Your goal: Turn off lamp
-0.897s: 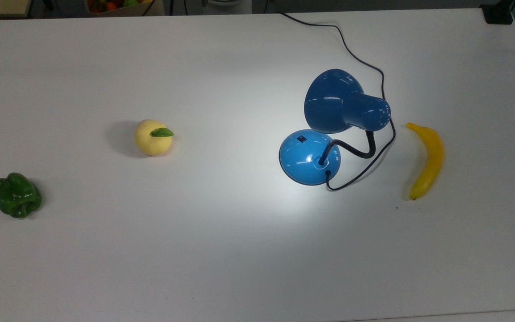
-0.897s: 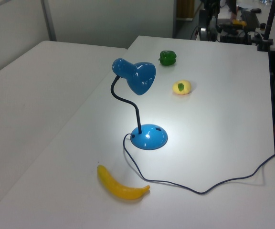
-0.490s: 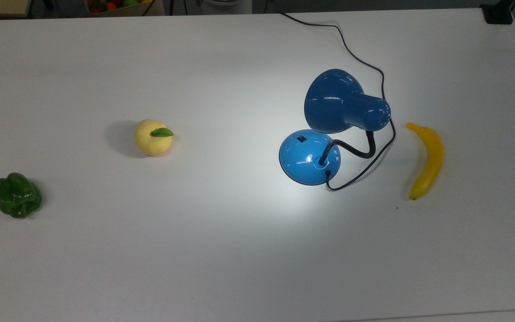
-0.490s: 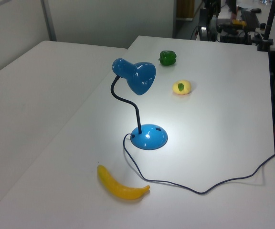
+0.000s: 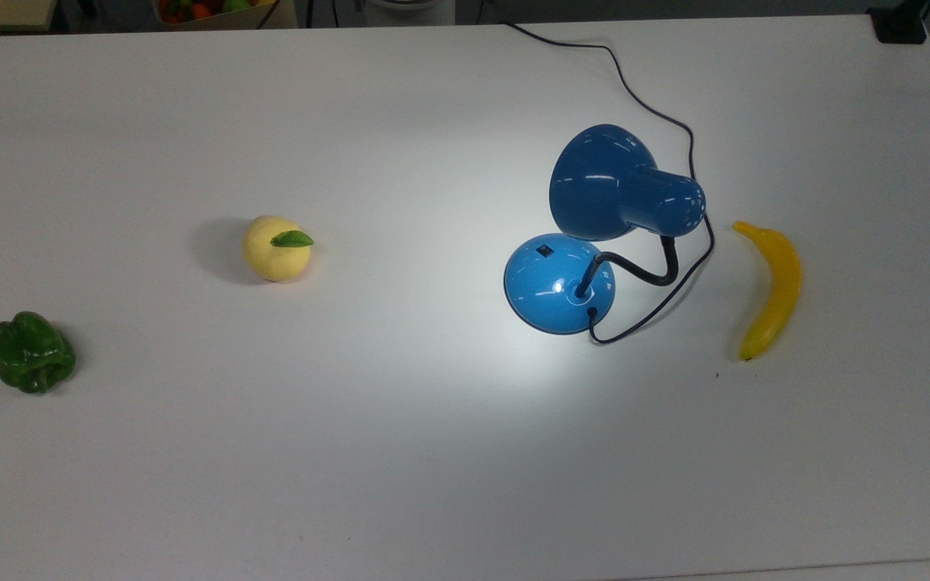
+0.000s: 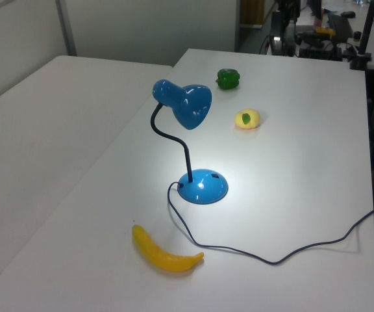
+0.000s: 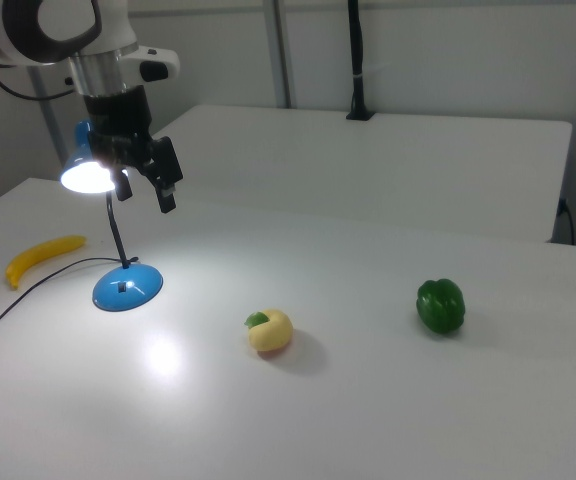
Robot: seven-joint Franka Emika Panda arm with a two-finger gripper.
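The blue lamp stands lit on the white table (image 5: 400, 452), throwing a bright pool of light around its glossy dome base (image 5: 559, 284). A small black switch (image 5: 544, 250) sits on the base's far left side in the top view. The black gooseneck (image 6: 174, 140) carries the bell-shaped shade (image 5: 606, 182), and the thin cord (image 5: 643, 105) runs off the far edge. In the right view my gripper (image 7: 146, 192) hangs open in the air beside the glowing shade (image 7: 88, 170), well above the base (image 7: 128, 287), holding nothing.
A banana (image 5: 772, 290) lies at the top view's right of the lamp. A yellow fruit with a green leaf (image 5: 276, 248) and a green pepper (image 5: 31, 353) lie at the top view's left. A second table (image 6: 44, 130) adjoins in the left view.
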